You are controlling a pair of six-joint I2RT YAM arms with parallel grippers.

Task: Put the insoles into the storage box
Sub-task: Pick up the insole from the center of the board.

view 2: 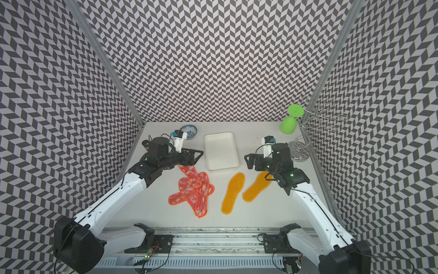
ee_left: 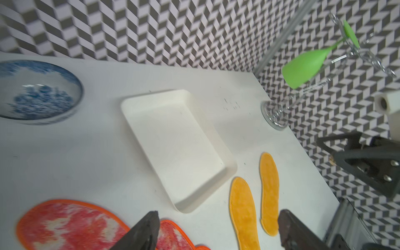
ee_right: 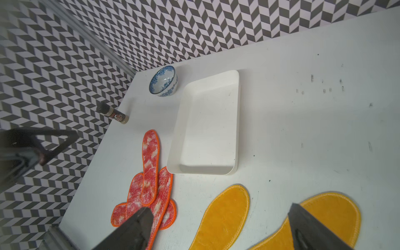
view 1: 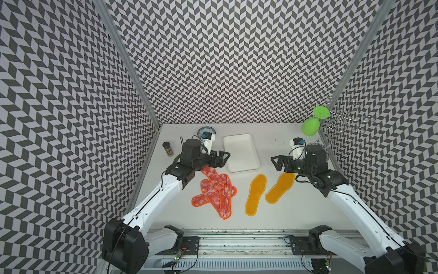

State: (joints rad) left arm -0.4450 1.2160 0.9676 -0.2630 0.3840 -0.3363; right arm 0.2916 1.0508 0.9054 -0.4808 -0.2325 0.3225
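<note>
The left gripper (view 1: 225, 159) hangs above the table with its black jaws spread wide and nothing between them; the left wrist view shows only the tabletop and parts of the insoles lying on it in the gap. Just under it, one end of a mottled red-pink-white fabric insole with orange stitched edging (view 1: 212, 176) slips out of sight beneath the gripper. That insole lies on top of three more mottled insoles (view 1: 219, 197), all overlapping in a loose fan that spreads back toward the left arm's base.

Straight ahead of the left fingertips is the shallow white rectangular plastic storage box (view 1: 239, 151), with nothing in it. It lies between the two grippers, and its rim is closer to the left one.

Across from it, the right gripper (view 1: 275, 163) points back at the box, jaws likewise wide and holding nothing. Beneath the right wrist lies one plain yellow-orange foot-shaped insole (view 1: 280, 188), its far end hidden by the arm. The second yellow-orange insole (view 1: 256, 194) lies flat just beside it, on the side toward the left gripper, the two not touching.

Beyond the left gripper, a round blue-and-white bowl (view 2: 189, 131) stands by the back wall, and a small dark-capped spice jar (view 1: 167, 149) stands off to that gripper's outer side. Behind the right gripper, a green plastic goblet (view 1: 310, 127) hangs upside down from a wire rack (view 1: 341, 121).
</note>
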